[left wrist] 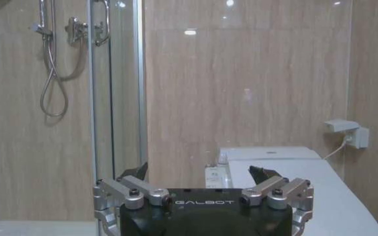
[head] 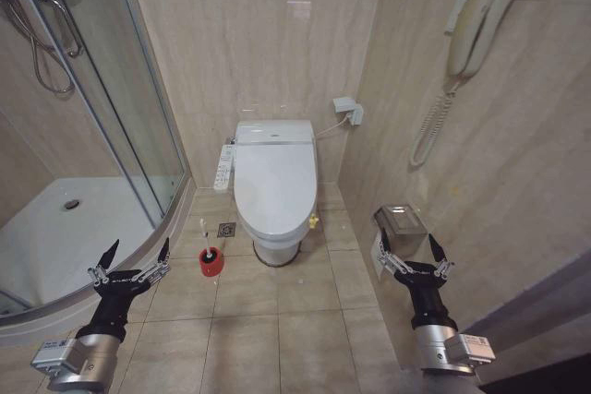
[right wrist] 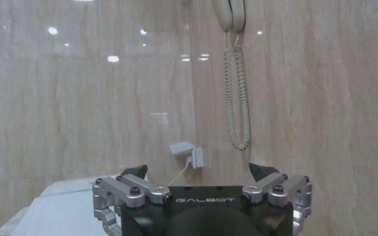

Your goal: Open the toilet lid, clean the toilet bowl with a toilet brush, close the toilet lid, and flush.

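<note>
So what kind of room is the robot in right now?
A tiled bathroom, probably in a hotel: a white bidet toilet with its toilet lid shut, a glass shower enclosure beside it, and a wall phone on the side wall.

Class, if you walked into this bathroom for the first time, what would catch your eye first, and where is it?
The white toilet against the far wall, its lid shut. The small red-based toilet brush stands on the floor to its left. Nearer, the left gripper and right gripper hover open.

White toilet lid (head: 274,175) shut; toilet brush (head: 209,254) upright in red holder
</note>
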